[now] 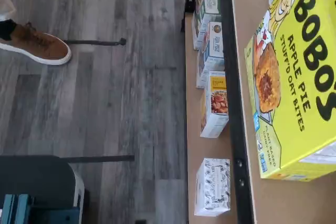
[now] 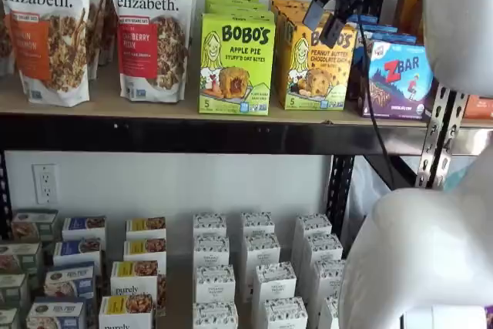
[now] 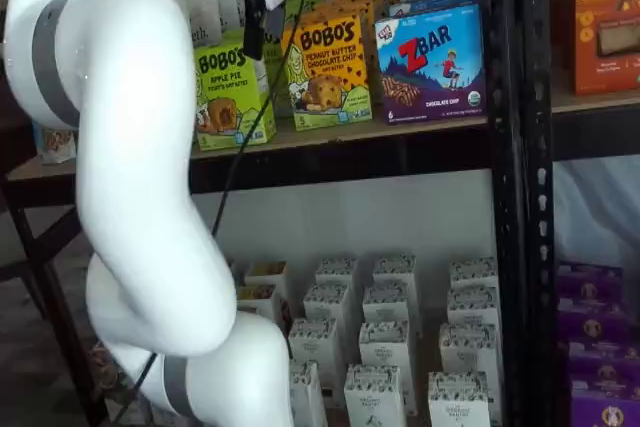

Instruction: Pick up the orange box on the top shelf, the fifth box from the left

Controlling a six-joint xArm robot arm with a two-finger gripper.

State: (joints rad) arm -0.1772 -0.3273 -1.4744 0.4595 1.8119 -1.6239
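Approach: white gripper with two black fingers (image 2: 330, 15) spread wide, holding nothing.
It hangs just before the yellow-orange cardboard Bobo's box (image 2: 314, 67); the lime-green apple pie box (image 2: 236, 64) beside it needs clearance.

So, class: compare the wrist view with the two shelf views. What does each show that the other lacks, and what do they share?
Only the wrist view shows the grey plank floor and a brown shoe.

Only the shelf views show the orange box, the ZBar box and the gripper, fingers apart, in front of the orange box.

Both show the lime-green apple pie box, the top shelf and the small boxes on the lower shelf.
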